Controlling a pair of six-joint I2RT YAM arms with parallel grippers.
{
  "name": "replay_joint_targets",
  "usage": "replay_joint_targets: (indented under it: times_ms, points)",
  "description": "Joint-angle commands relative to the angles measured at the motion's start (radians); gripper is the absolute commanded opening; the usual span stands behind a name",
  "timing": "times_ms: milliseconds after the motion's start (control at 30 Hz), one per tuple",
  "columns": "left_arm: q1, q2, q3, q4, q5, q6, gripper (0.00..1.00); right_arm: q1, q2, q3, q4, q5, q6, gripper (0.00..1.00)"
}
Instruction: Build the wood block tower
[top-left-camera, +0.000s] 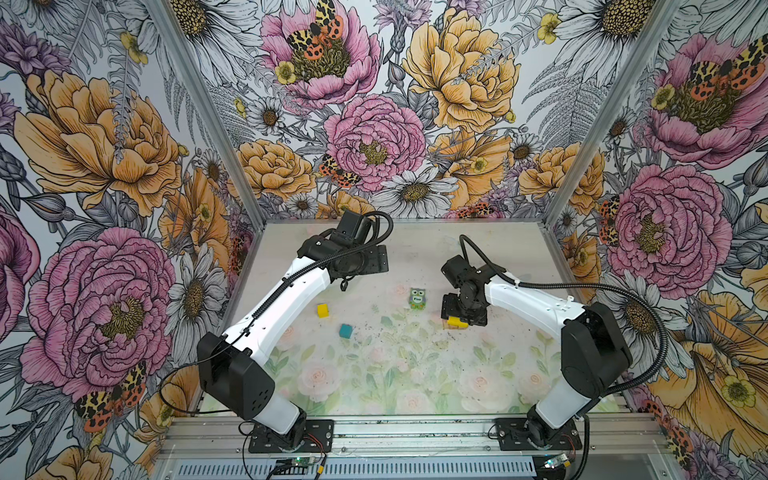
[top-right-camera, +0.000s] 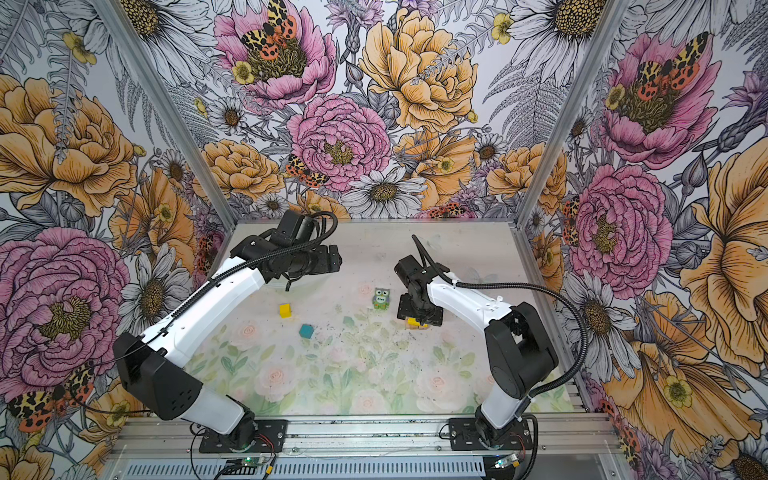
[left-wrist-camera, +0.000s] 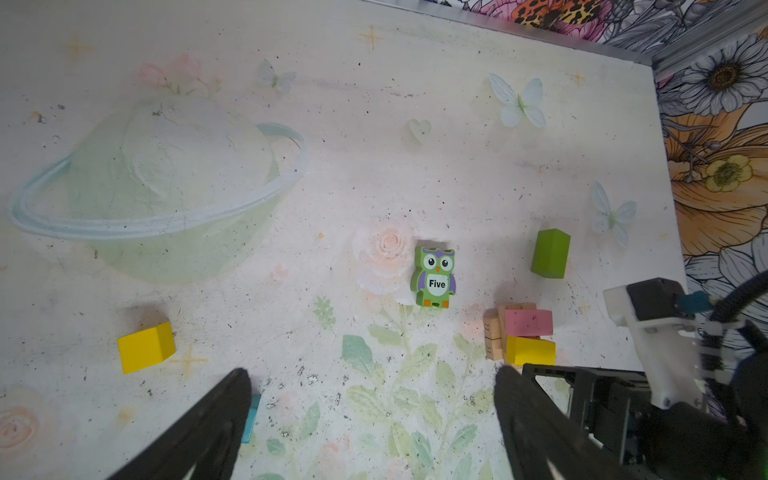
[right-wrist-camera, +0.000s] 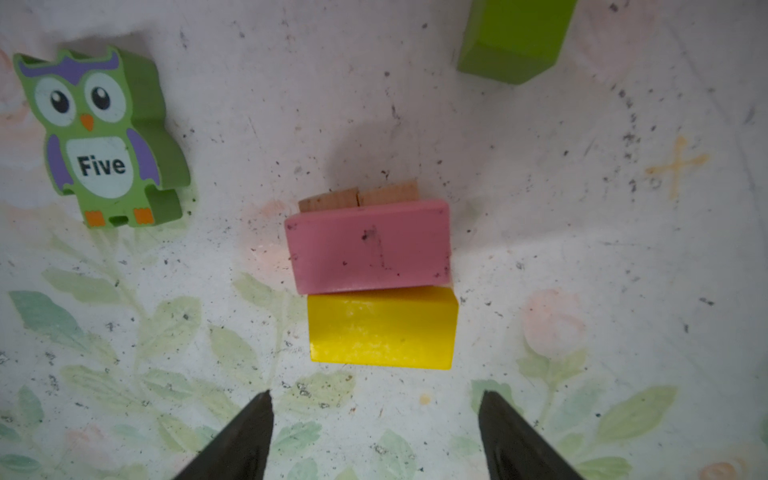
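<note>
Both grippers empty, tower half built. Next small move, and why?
Probably lower the left gripper onto the teal cube. Its jaws are open and empty, the cube lies loose on that side, and the right gripper hangs open over the wood block tower, topped by a pink bar and a yellow bar.

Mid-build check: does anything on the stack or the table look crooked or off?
The pink bar sits slightly skewed against the yellow block beside it, their ends not lined up, and the tan bars beneath poke out past it. Dark specks litter the table. Nothing looks broken.
</note>
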Motion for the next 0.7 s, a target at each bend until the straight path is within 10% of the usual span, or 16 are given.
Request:
replay_joint_targets:
  times_ms: [0,667]
  points:
    - [0.000,-0.036,-0.014,0.022,-0.004,0.001,0.93,0.004,0.024,-0.004,-0.001,0.034,0.015,0.80]
    - [-0.029,-0.040,-0.012,0.028,0.002,0.011,0.99,-0.008,0.096,0.027,0.018,0.025,-0.038,0.75]
